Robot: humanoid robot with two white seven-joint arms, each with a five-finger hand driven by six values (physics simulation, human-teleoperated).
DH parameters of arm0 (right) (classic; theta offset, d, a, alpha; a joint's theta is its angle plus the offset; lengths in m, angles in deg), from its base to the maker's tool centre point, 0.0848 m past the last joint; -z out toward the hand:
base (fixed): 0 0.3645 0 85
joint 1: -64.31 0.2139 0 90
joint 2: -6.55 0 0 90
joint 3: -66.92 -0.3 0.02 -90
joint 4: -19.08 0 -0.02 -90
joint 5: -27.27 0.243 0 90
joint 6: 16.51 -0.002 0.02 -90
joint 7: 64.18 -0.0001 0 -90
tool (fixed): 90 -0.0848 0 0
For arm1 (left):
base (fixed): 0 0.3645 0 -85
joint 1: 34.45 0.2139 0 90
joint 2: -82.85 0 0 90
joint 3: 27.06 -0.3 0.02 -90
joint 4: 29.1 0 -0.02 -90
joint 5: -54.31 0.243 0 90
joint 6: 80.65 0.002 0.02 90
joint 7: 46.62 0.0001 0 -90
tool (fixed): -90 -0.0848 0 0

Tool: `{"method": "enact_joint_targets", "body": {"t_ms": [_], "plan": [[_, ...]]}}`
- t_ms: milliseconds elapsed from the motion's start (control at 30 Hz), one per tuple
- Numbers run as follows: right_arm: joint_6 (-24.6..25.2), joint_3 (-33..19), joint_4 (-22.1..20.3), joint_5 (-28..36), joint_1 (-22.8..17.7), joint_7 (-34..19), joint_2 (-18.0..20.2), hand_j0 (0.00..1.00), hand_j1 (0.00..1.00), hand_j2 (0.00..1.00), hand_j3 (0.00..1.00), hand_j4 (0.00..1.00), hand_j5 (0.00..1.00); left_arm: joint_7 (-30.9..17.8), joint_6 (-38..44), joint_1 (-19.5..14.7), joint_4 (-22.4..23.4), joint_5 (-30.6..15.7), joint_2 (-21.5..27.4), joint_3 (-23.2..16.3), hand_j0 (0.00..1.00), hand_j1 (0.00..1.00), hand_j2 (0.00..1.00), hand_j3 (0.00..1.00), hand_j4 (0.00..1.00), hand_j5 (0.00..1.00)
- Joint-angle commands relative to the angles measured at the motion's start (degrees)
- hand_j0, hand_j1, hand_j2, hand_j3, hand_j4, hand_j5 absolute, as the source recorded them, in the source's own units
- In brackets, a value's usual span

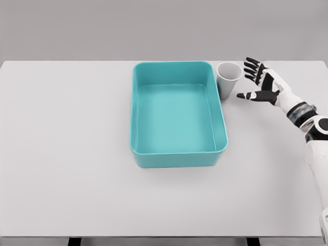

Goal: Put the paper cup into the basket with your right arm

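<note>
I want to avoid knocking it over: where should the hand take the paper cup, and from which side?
Take the paper cup around its side wall, coming from its right, where the open right hand already is. It stands upright, mouth up, with the basket close against its left, so that side is blocked.

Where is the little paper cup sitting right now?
In the head view, the paper cup stands upright on the table, right beside the far right corner of the teal basket, with the open right hand just to its right, not touching.
</note>
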Motion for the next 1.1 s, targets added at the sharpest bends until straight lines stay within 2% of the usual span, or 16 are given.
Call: {"method": "enact_joint_targets", "body": {"t_ms": [0, 367, 1067], "plan": [[0.0, 0.2, 0.5, 0.3, 0.0, 0.0, -0.5, 1.00, 1.00, 1.00, 1.00, 1.00, 1.00, 0.0, 0.0, 0.0, 0.0, 0.0, 0.0, 0.0, 1.00, 1.00, 1.00, 1.00, 1.00, 1.00], [-0.1, 0.2, 2.1, -1.0, 1.2, 0.0, -1.8, 1.00, 1.00, 1.00, 1.00, 1.00, 1.00, -0.1, 0.1, 0.0, 0.0, 0.0, 0.0, 0.0, 1.00, 1.00, 1.00, 1.00, 1.00, 1.00], [0.2, 0.2, 2.6, -5.0, 3.0, 0.0, -4.2, 1.00, 1.00, 1.00, 1.00, 1.00, 1.00, 0.0, 0.0, 0.0, 0.0, 0.0, 0.0, 0.0, 1.00, 1.00, 1.00, 1.00, 1.00, 1.00]]}}
